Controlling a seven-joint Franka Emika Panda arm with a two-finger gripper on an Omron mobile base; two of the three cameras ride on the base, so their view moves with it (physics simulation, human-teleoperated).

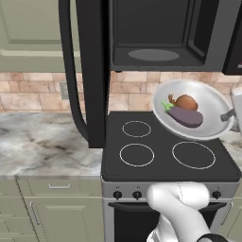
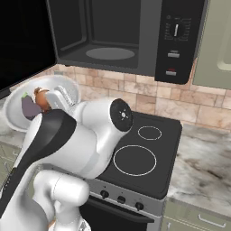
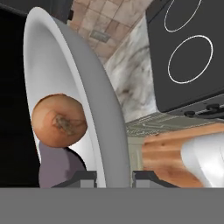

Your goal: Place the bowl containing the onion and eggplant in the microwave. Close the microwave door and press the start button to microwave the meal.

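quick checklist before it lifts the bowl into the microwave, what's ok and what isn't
1. Grip: gripper clamps the bowl rim, one finger on each side: ok.
2. Load: onion and eggplant both lie in the bowl: ok.
3. Bowl level: tilted, contents could slide: not ok.
4. Microwave door open, swung left: ok.
5. Microwave cavity free, just its turntable: ok.
6. Height: bowl hangs over the stove, below the cavity floor: not ok.
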